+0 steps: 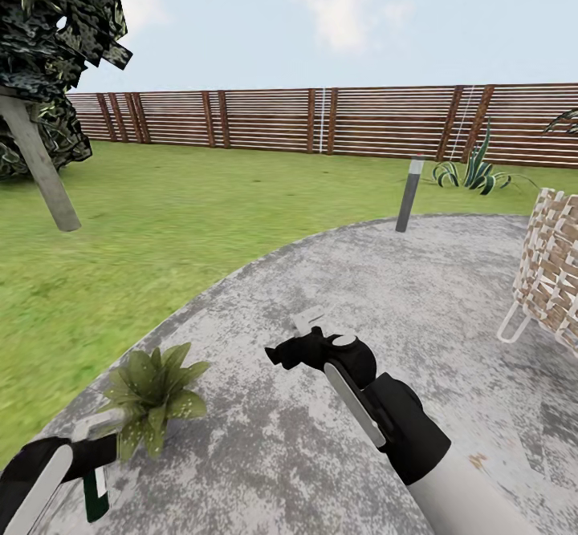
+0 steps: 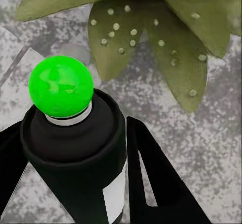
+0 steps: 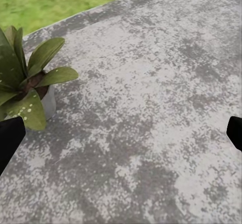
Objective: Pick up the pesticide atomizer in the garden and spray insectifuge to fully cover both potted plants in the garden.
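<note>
Head view, L to R. Upper left of frame: a dark-leaved tree [image 1: 36,78] with a leaning grey trunk is standing on the lawn [image 1: 160,222]; a brown slat fence [image 1: 321,122] is running across the frame behind it. Lower left corner: the left gripper [image 1: 90,447] is clamping the pesticide atomizer [image 1: 96,493], fingers closed on its dark body; the bottle's long axis is running roughly vertical in frame, white label band facing the camera. In the left wrist view the atomizer [image 2: 75,153] is sitting between both black fingers [image 2: 151,178], its cap showing as a bright green ball, not red. Just right of and slightly above that gripper in the head view, the speckled-leaf potted plant [image 1: 152,395] is standing on the grey stone paving [image 1: 337,294]; its leaves are lying directly ahead of the nozzle end, near but not touching, so the L arm is by far the nearer one and prob. needs only a short aim adj. before spraying. Centre: the right gripper [image 1: 281,352] is hovering over bare paving, jaws apart and holding nothing. Centre-right: a grey bollard lamp [image 1: 409,194] is standing at the paving edge. Right: a second spiky plant [image 1: 474,172] is sitting by the fence, well apart from both arms; a woven chair [image 1: 554,258] is occupying the right edge.
</note>
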`<state>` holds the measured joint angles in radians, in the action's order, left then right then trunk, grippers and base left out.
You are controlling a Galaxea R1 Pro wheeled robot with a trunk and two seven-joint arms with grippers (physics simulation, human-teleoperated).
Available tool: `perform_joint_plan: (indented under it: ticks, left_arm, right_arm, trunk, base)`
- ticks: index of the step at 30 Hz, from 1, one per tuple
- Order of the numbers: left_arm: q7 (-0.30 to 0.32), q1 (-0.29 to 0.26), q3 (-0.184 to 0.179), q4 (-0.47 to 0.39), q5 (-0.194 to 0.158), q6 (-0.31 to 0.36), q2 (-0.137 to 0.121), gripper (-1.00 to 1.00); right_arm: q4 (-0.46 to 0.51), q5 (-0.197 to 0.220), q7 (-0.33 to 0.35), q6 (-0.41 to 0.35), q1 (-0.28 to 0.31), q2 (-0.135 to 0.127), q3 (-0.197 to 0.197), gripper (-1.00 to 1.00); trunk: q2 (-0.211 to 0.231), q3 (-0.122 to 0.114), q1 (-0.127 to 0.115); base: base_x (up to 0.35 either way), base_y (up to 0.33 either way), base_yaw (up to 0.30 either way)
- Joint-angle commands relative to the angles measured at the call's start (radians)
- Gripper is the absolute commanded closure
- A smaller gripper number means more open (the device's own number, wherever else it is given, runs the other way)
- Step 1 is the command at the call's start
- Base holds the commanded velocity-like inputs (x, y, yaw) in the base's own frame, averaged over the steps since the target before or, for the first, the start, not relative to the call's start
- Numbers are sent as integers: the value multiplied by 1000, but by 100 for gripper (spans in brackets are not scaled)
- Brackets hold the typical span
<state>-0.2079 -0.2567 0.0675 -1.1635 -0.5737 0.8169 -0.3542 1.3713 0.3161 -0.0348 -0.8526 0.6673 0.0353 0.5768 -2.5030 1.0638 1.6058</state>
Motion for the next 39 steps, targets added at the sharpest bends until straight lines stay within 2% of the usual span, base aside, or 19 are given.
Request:
perform_joint_plan:
  ticks: [1,2,4,12,14,17,19,23,29,37,38,39]
  left_arm:
    - [25,2,0,38,-2,-29,-12,100]
    - [93,4,0,156,1,-169,-25,100]
    - [219,4,-1,227,1,-223,-52,100]
    - [262,4,-10,243,10,-229,-55,100]
    - [301,3,-12,243,50,-226,-54,100]
    - [392,-12,-12,253,134,-202,-48,100]
    - [443,-24,-13,267,153,-191,-46,100]
    - [459,-28,-14,263,214,-189,-35,100]
    - [506,-28,-15,239,224,-187,-25,100]
    - [508,-29,-16,257,226,-181,-26,100]
    - [502,-28,-15,266,239,-165,-26,100]
    - [495,-28,-15,274,273,-158,-26,100]
  right_arm:
    - [0,0,0,1,0,0,0,-100]
    - [2,0,1,8,0,0,0,-100]
    - [2,0,2,46,0,0,0,-100]
    - [3,0,3,55,0,0,0,-100]
    - [3,0,3,55,0,-1,0,-100]
    - [6,0,4,55,0,-2,-1,-100]
    - [9,0,4,55,0,-3,-2,-100]
    - [9,0,4,55,0,-4,-6,-100]
    - [9,0,4,55,0,-10,-6,-100]
    - [10,0,3,55,0,-10,-5,-100]
    - [11,0,3,55,0,-10,-5,-100]
    - [11,0,3,55,0,-10,-5,-100]
  trunk:
    - [0,0,0]
    - [0,0,0]
    - [0,0,0]
    - [0,0,0]
    - [0,0,0]
    - [0,0,0]
    - [0,0,0]
    - [0,0,0]
    - [0,0,0]
    - [0,0,0]
    - [0,0,0]
    - [0,0,0]
  base:
    - [0,0,0]
    - [0,0,0]
    - [0,21,0]
    - [0,246,0]
    - [3,303,0]
    - [92,302,0]
    - [125,184,0]
    - [21,29,0]
    - [0,1,0]
    - [139,40,0]
    - [299,90,0]
    - [302,84,0]
